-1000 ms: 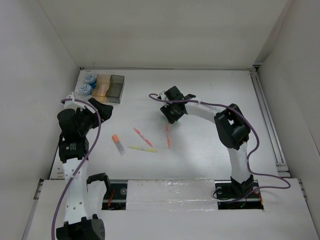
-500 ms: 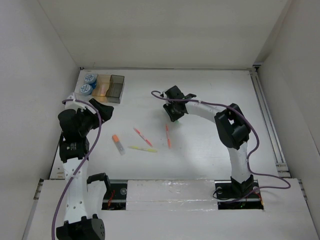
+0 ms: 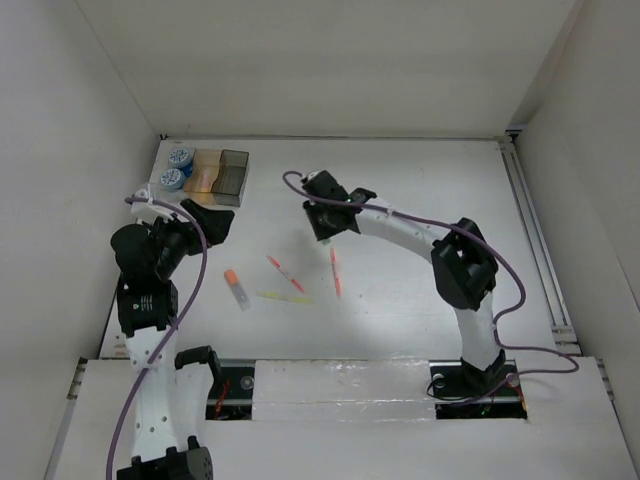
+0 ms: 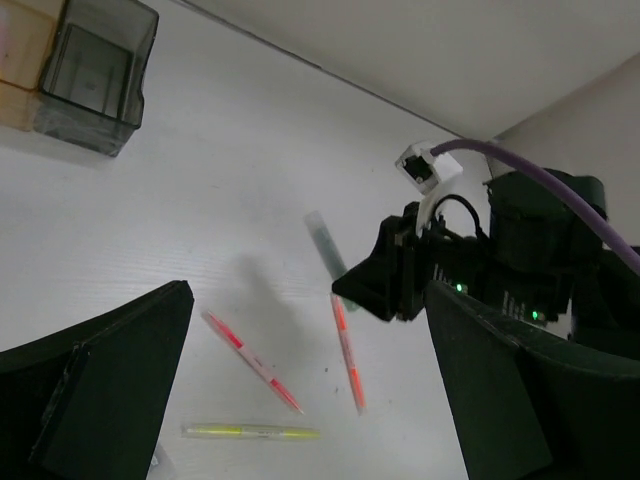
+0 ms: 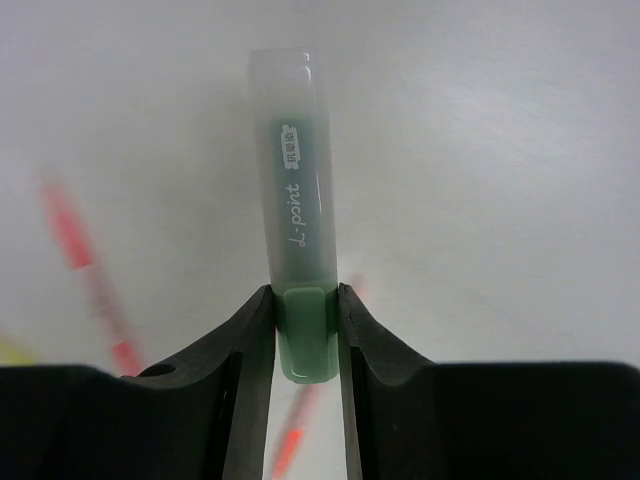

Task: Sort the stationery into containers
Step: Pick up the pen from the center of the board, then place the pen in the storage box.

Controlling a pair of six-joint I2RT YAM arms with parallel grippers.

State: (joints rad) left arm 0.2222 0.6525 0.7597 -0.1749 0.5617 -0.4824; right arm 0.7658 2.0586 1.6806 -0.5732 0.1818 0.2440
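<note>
White desk (image 3: 420, 190), containers (image 3: 205, 172) at one corner; right of them, well apart, a green highlighter (image 5: 297, 190) is clamped by the right pincer (image 5: 305, 335) — apparently lifted for binning. The left pincer (image 4: 308, 300) is held wide, empty.

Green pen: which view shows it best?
Right wrist: the green pen is close and sharp, pinched by the right claw. Left wrist shows it small, jutting from that claw; from the top the claw mostly hides it.

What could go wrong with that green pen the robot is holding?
The right gripper pinches the green pen only by its end, so it could tilt or slip out. Also, the left gripper hangs open close to the bins, so the arms might bump if the pen goes there.
</note>
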